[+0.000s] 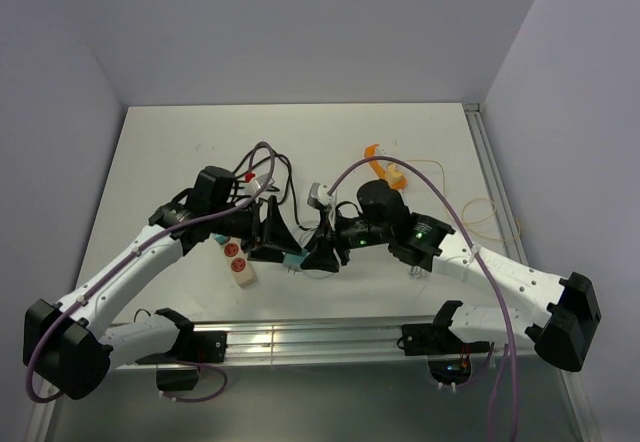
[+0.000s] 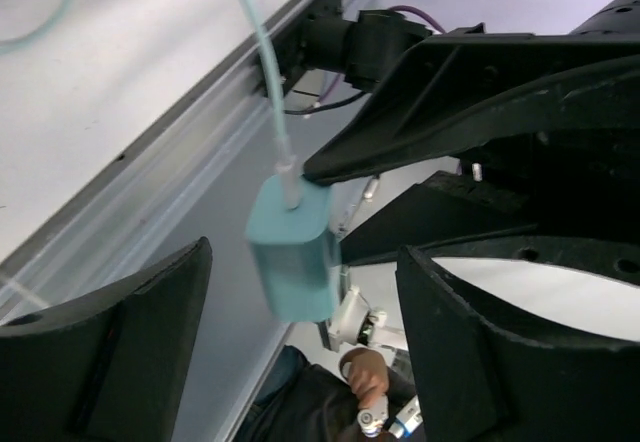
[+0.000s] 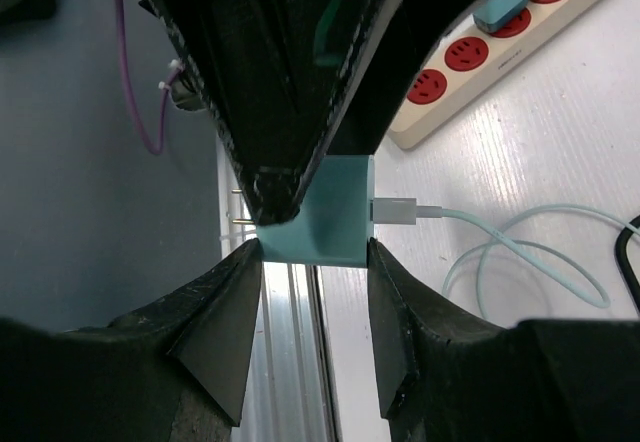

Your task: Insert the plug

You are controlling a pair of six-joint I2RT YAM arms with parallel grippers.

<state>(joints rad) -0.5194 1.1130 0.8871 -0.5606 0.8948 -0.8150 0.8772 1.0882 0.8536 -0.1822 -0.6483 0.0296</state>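
The plug (image 3: pixel 335 212), a boxy teal adapter of smooth matte plastic with two thin metal prongs pointing out of one end, is lifted above the near edge of the white table (image 3: pixel 545 152), clamped across its flat sides between the right gripper (image 3: pixel 313 247)'s wedge-shaped black fingers (image 3: pixel 215 312). A silver connector enters its other end, and a thin teal cable (image 3: pixel 530 247) runs from it in loose loops over the finely grained tabletop. The left gripper (image 2: pixel 305 257) stands wide, its blunt black fingers (image 2: pixel 120 342) on either side of the plug without touching it. The power strip (image 3: pixel 480 62), a long cream plastic bar with round red sockets, lies flat on the table just left of the two grippers, with a blue and a yellow plug seated at one end. A ribbed aluminium rail (image 1: pixel 300 340) runs along the table's near edge.
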